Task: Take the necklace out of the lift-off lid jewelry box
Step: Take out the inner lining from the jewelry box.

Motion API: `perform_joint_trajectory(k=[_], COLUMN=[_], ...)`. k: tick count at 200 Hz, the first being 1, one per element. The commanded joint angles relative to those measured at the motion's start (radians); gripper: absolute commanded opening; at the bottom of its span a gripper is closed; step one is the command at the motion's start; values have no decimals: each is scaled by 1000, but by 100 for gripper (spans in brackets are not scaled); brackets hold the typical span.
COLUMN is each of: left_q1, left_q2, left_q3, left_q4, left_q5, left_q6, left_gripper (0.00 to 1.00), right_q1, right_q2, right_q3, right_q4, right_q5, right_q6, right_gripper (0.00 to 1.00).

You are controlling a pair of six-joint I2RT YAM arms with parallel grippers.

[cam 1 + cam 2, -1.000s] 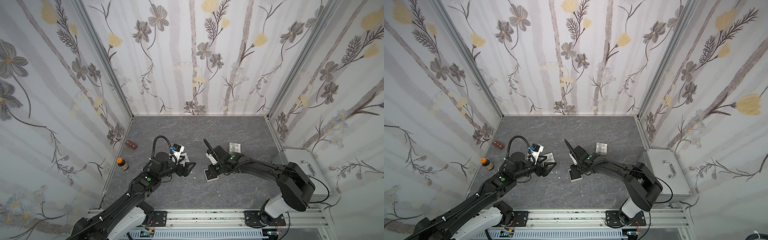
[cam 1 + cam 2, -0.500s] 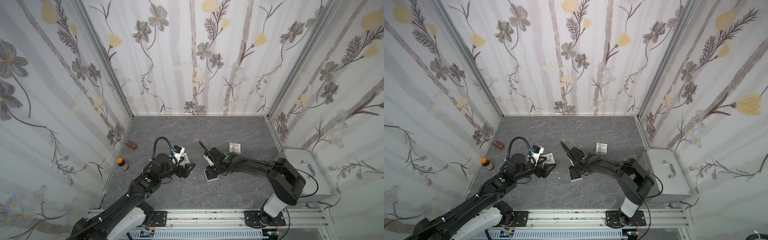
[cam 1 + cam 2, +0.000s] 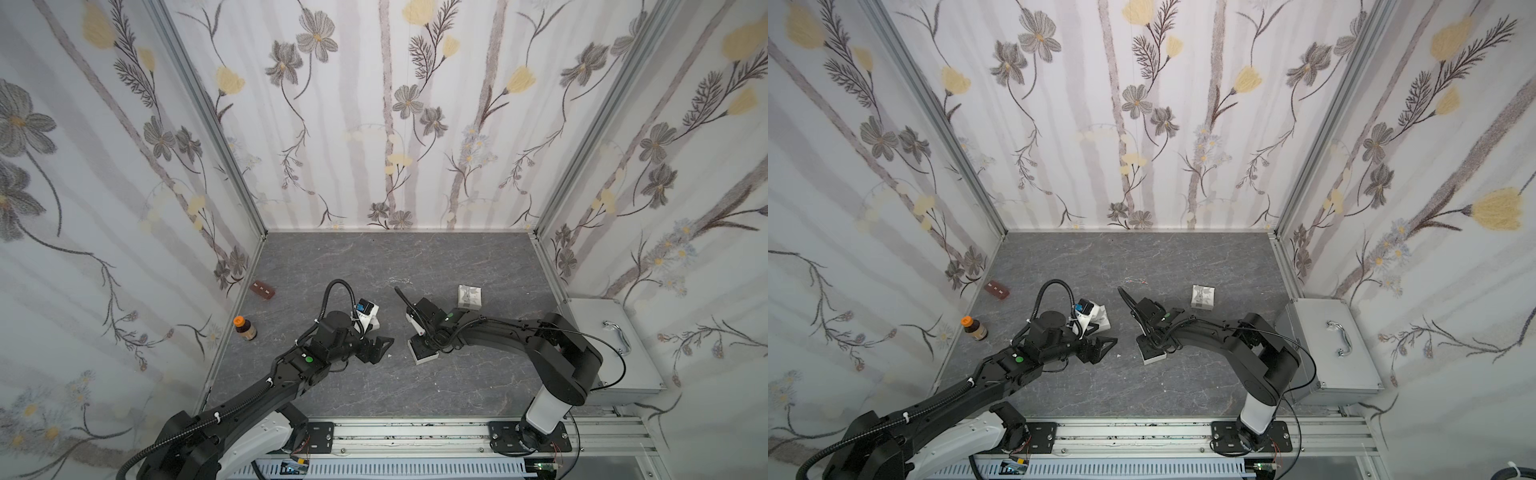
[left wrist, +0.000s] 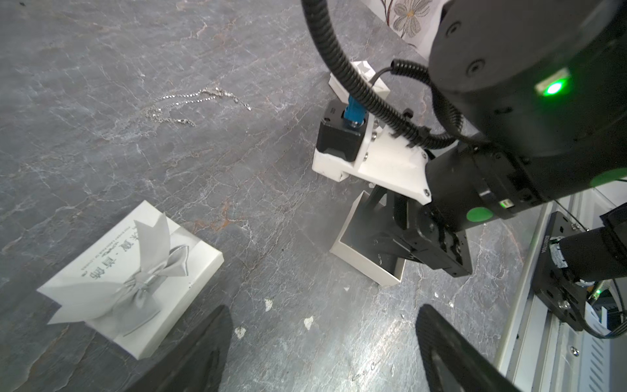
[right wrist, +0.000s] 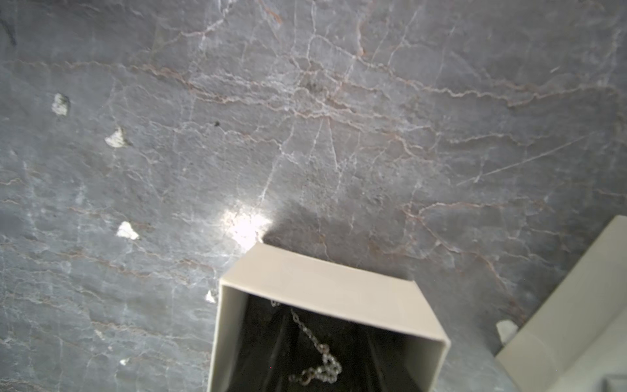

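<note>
Bow-topped lid (image 4: 135, 281), open white box (image 4: 364, 268), silver chain (image 4: 179, 98) on grey marbled tabletop (image 4: 237, 186).

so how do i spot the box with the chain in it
On the grey table, look centre front, under the tip of the right arm: the open box sits there. Unlike the bowed lid and the bowed white box, it is topless, black inside, with a thin chain.

You're reaching in low toward the middle from both sides.
Your left pincer (image 4: 324, 310) hangs with fingers (image 4: 203, 346) spread wide; your right pincer (image 4: 386, 247) tips steeply downward, wrist (image 3: 449, 324) bent, jaw gap hidden.
</note>
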Motion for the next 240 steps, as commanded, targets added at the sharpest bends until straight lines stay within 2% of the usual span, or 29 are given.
perform_joint_trajectory(k=[1,28,63,92,166,240], left_q1=[-17,-43,-65,-79,-117,-128], left_q2=[46,117,185,221,332,411], left_q3=[-9,-17,-16,-11,12,21], left_q4=[96,149,204,241,308,323], left_q5=[-21,-65,-150,-168,-184,-228], left_q6=[2,-9,-46,-48,-55,-60], left_gripper=[85,83,82,82,82,80], right_q1=[3,2,0,0,0,0], right_q2=[17,8,-3,-28,-91,-129], right_q3=[-12,-36,-59,-81,-107,-125], right_q4=[40,83,128,170,247,254], right_q5=[-4,2,-27,-60,-125,-130], right_q6=[21,47,68,78,86,92], right_gripper=[25,14,9,5,2,2])
